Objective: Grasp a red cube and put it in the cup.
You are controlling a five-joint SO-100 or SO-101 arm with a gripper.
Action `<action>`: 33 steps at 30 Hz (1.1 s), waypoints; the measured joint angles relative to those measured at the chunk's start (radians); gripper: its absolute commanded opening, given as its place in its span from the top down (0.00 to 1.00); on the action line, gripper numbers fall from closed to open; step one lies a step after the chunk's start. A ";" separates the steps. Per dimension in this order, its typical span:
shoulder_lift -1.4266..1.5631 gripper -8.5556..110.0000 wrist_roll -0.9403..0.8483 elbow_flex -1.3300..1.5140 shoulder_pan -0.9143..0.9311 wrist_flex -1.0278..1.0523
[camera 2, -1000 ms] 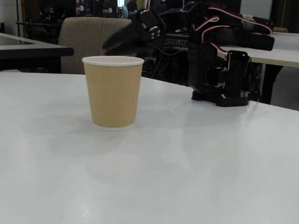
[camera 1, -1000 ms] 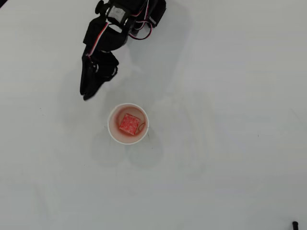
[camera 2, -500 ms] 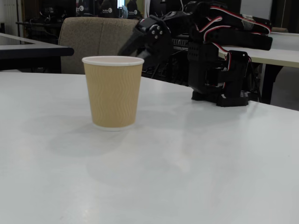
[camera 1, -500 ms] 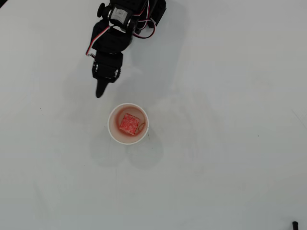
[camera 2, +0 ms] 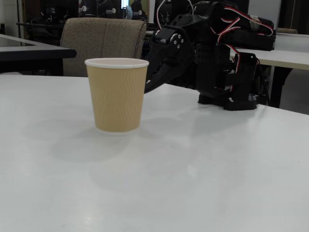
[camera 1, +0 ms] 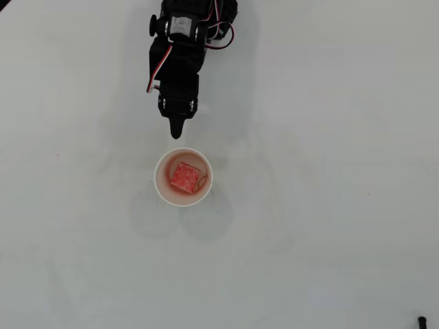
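Observation:
The red cube lies inside the cup, on its bottom, in the overhead view. In the fixed view the cup stands upright with a tan ribbed wall and a white rim; the cube is hidden inside it. My black gripper hangs just beyond the cup's far rim, fingers together and empty, tips pointing at the cup. In the fixed view the gripper is behind and to the right of the cup, a little above the table.
The white table carries nothing else near the cup. The arm's base stands at the back right in the fixed view. A chair and other tables are behind. A small dark object sits at the overhead view's bottom right corner.

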 measured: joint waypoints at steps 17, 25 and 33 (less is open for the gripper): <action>0.000 0.93 0.417 0.000 -0.035 0.000; 0.000 0.93 0.451 0.000 -0.034 0.000; 0.000 0.93 0.451 0.000 -0.017 0.000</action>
